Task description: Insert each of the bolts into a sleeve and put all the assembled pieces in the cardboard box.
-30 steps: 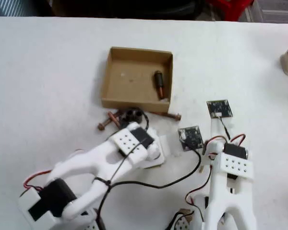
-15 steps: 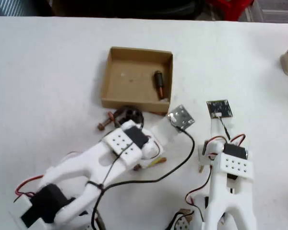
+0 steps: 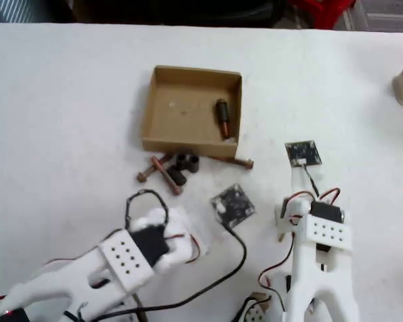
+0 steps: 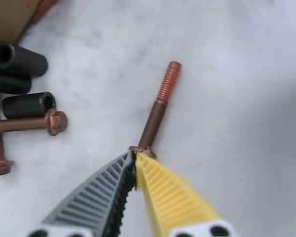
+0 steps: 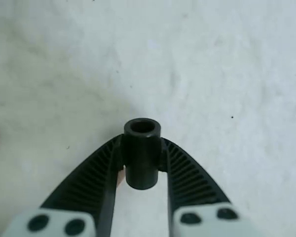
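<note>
Since the earlier frame, the left arm (image 3: 131,258) has been drawn back from the pile beside the cardboard box (image 3: 181,145) toward the near edge of the table (image 3: 67,100), so that the loose bolts (image 3: 162,169) and sleeves (image 3: 185,163) are uncovered. A bolt (image 4: 157,109) is pinched by its head in the left gripper (image 4: 136,156); whether its threaded end rests on the table cannot be told. A sleeve (image 5: 142,165) is clamped upright in the right gripper (image 5: 142,144), bore uppermost. Insertion is judged to be the step in hand: the bolt's tip must be brought to the sleeve's mouth and lined up with the bore. One assembled piece (image 3: 222,118) is seen lying in the box. From above, the held bolt and sleeve are hidden beneath the arms.
</note>
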Controlling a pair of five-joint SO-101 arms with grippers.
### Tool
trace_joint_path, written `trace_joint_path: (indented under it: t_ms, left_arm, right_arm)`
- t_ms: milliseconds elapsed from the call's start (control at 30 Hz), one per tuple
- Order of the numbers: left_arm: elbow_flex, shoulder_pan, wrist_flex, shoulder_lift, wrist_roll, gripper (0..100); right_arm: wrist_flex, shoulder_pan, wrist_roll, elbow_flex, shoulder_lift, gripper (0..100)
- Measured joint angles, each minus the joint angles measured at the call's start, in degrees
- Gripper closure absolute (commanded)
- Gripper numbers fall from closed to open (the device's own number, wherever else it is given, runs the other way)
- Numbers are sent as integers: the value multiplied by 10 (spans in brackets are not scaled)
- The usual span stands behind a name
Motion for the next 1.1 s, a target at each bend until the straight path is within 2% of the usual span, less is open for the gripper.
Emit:
trace_joint_path:
  t_ms: [167,500,667,900,1100]
  left_arm:
    - [4,35,-24,44,32,978]
    - [-71,37,-53,280,39,978]
    - [-101,-13,-58,300,70,978]
    - [-106,-107,-167,302,131,977]
    - [-126,-124,-214,303,172,976]
  right_arm:
    - [0,0,0,0,0,981]
    - [0,0,0,0,0,981]
    - [0,0,0,0,0,981]
    - [0,0,0,0,0,981]
    - [0,0,0,0,0,981]
